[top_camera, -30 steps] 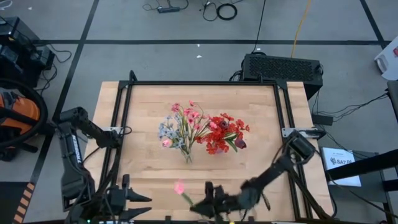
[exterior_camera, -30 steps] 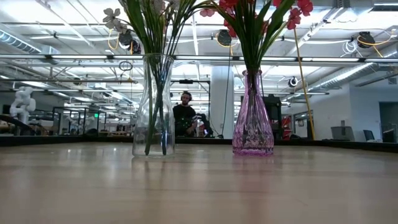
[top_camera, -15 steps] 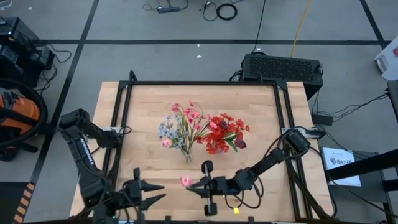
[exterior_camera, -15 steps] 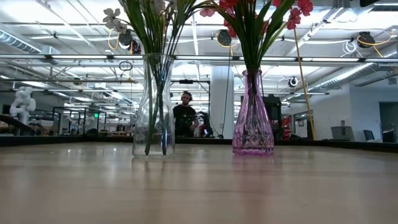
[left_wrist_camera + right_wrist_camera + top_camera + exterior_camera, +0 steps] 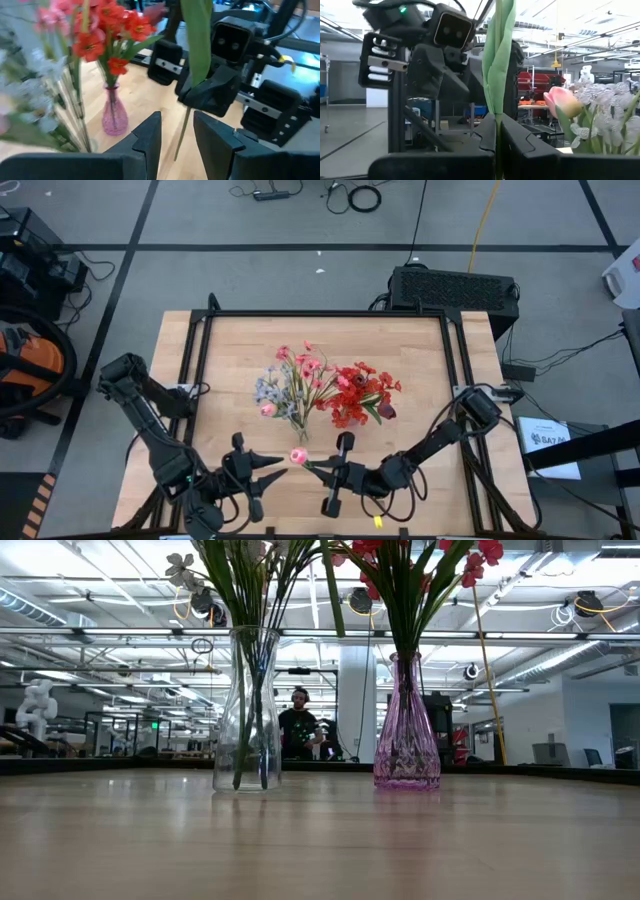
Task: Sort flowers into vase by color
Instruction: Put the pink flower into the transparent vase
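A pink-bloomed flower (image 5: 298, 456) with a long green leaf (image 5: 499, 60) is up off the table near its front edge, and my right gripper (image 5: 314, 469) is shut on it. My left gripper (image 5: 272, 470) stands open just left of the bloom. In the left wrist view the stem's lower end (image 5: 181, 137) shows beyond the gap between its fingers. A clear vase (image 5: 248, 710) with pink and pale blooms and a purple vase (image 5: 406, 730) with red blooms stand at mid-table. My right gripper pinches the flower's green stem (image 5: 497, 131) between its two fingers, coming about level from the table's right. The fingers lie across the stem. The flower is lifted clear and stands roughly upright, its leaf (image 5: 197, 45) rising above the fingers and the stem's end hanging below.
The two bouquets (image 5: 325, 390) fill the table's middle, just beyond both grippers. A black rail frame (image 5: 200, 380) runs along the table's sides. A person sits in the room (image 5: 298, 725) far behind the table.
My left gripper has swung from the table's near edge toward the right and the held flower, still open. My right gripper has rolled and shifted a little toward the far edge, still shut. The flower has turned more upright, and its leaf now shows in the low view.
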### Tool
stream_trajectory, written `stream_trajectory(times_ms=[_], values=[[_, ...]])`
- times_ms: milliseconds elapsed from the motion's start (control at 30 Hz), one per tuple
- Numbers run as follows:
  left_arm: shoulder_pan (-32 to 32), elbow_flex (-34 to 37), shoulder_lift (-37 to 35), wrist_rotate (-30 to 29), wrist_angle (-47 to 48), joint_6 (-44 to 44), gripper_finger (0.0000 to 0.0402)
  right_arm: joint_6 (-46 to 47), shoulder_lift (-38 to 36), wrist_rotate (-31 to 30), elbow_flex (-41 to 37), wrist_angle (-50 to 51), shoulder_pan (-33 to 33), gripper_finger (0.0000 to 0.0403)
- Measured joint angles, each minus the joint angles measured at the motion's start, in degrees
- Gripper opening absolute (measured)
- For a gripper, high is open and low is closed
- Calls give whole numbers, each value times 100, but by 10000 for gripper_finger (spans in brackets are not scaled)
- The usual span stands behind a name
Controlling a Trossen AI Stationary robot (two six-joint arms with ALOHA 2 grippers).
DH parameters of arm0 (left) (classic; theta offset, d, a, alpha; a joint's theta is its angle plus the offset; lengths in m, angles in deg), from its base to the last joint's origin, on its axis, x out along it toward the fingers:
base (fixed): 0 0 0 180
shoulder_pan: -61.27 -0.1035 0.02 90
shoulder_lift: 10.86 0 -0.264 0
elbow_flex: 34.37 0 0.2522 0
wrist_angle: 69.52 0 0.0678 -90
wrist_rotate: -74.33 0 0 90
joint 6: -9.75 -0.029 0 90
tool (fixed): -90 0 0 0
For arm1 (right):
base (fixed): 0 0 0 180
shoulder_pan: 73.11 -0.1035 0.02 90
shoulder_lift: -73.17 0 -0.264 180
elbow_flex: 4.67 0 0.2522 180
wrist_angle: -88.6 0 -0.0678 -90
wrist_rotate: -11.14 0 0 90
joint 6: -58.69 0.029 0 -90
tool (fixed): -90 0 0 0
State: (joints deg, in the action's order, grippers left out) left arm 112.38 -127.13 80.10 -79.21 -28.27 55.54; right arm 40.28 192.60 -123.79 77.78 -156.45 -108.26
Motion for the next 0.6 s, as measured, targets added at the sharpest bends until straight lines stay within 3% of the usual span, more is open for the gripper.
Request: stream_trajectory(times_ms=[267,400,600], values=[[-435,-4,77,687,-1302,-1624,121,252,0,-14,0,158,-43,0],[-666,-4,228,1167,-1739,-1805,121,269,0,-39,0,235,-75,0],[-847,-4,381,1245,-2153,-1768,120,267,0,-207,17,451,-192,0]])
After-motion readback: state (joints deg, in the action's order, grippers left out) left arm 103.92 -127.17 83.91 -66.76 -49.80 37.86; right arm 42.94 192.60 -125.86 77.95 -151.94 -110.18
